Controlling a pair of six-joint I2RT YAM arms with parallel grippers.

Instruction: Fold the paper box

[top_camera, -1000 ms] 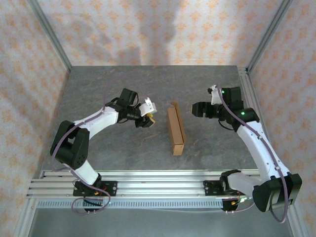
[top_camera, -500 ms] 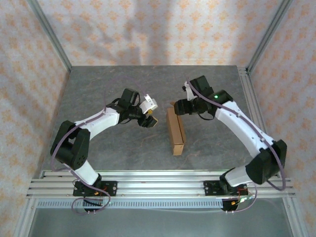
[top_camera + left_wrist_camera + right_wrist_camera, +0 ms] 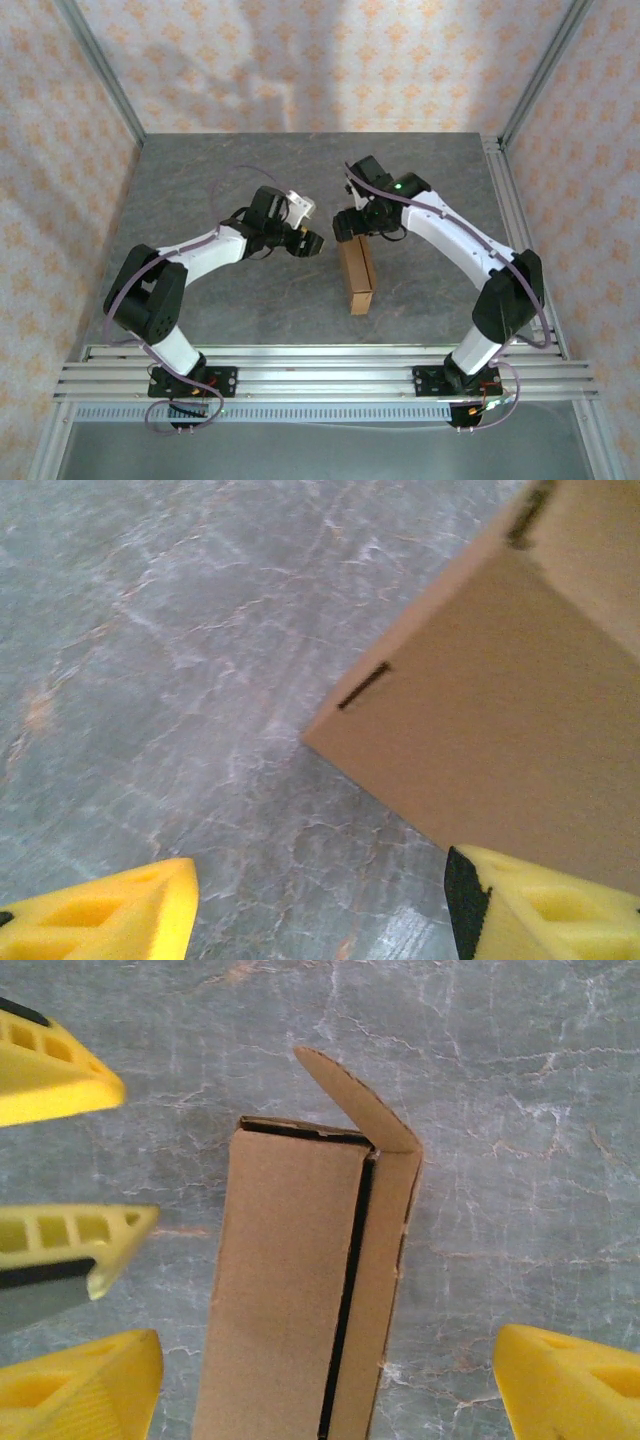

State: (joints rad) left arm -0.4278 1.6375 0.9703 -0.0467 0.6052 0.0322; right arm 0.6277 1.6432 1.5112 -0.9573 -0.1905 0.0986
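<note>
Midway across the grey stone-patterned table (image 3: pixel 200 200), the paper box (image 3: pixel 357 272) lies lengthwise between the left arm (image 3: pixel 195 250) and right arm (image 3: pixel 450 230), its long seam gaping and its far-end flap (image 3: pixel 355 1100) sticking up. The right gripper (image 3: pixel 346 222) hovers over that far end, jaws spread wide on either side of the cardboard without touching. The left gripper (image 3: pixel 312 243) sits just beside the box's left wall, jaws also apart and empty. Tucking the flap cleanly likely calls for the left gripper bracing the wall while the right presses down. Count: one table, two arms, one box, two grippers, one raised flap.
</note>
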